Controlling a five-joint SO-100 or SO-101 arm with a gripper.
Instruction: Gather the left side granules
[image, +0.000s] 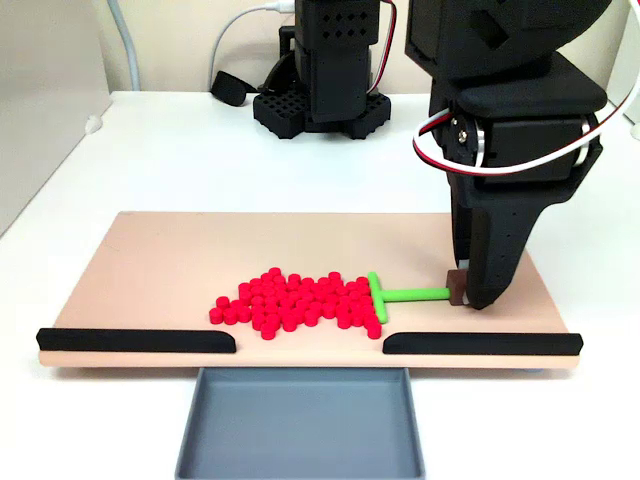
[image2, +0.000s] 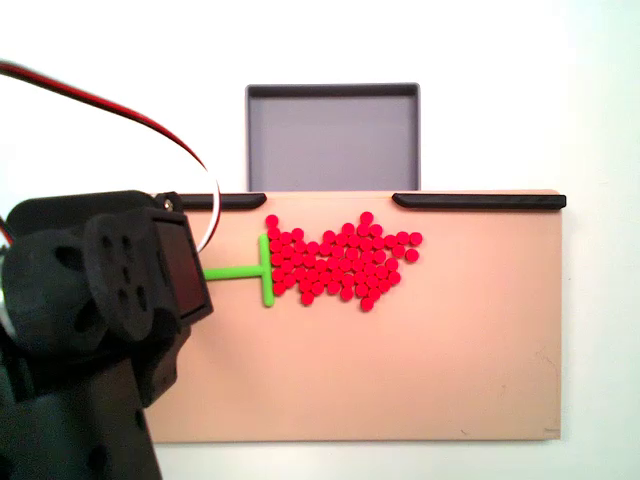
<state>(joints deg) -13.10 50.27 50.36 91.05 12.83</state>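
Note:
The red granules (image: 295, 300) lie packed in one flat cluster on the tan board (image: 180, 270), also seen as the granules (image2: 340, 262) in the view from above. A green T-shaped pusher (image: 392, 296) has its crossbar against the cluster's right edge; in the other fixed view the pusher (image2: 262, 270) sits at the cluster's left edge. My black gripper (image: 468, 290) points down at the handle's far end, shut on its brown end block. The gripper shows at the left in that view from above.
Two long black strips (image: 135, 341) (image: 482, 344) line the board's front edge with a gap between them. A grey tray (image: 300, 425) sits below that gap, seen as the tray (image2: 333, 135) from above. The arm's base (image: 320, 100) stands behind the board.

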